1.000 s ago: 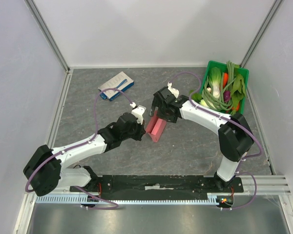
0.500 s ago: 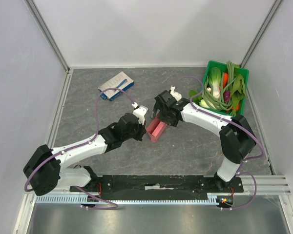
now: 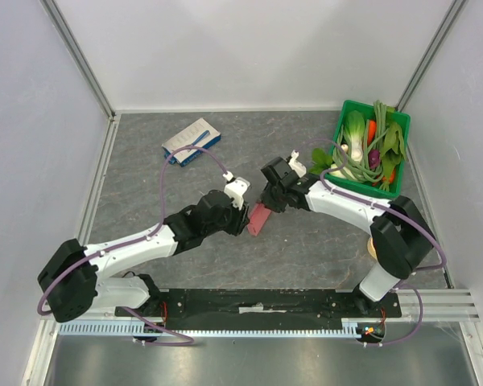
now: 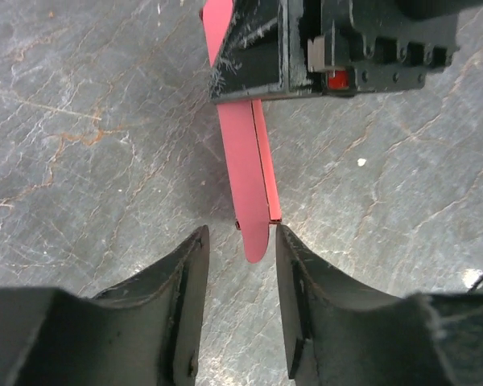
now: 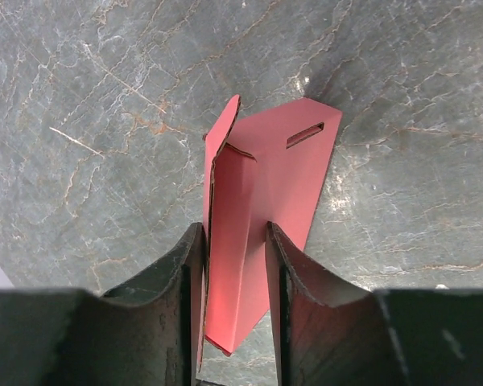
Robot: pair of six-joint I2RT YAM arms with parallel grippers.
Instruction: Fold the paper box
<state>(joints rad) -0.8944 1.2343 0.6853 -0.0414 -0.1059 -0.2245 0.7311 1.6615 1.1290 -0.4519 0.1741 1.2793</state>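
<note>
The paper box [image 3: 258,219] is a pink-red card blank, partly folded, held up above the grey table between the two arms. My right gripper [image 3: 272,197] is shut on it: in the right wrist view both fingers [image 5: 191,265] press the box's folded walls [image 5: 266,177], and a slotted flap sticks out beyond the tips. My left gripper [image 3: 240,215] is open at the box's near end. In the left wrist view a rounded tab [image 4: 253,241] of the paper box [image 4: 243,153] pokes just between the left gripper's [image 4: 240,237] spread fingertips, touching neither. The right gripper's body [image 4: 330,48] hides the box's far end.
A white-and-blue rectangular box [image 3: 191,141] lies at the back left. A green basket [image 3: 340,122] of vegetables stands at the back right, close behind the right arm. White walls close in the table on three sides.
The left gripper has opened and let go of the paper box. The right gripper has closed on it, pressing it flatter. Both grippers shifted a little.
</note>
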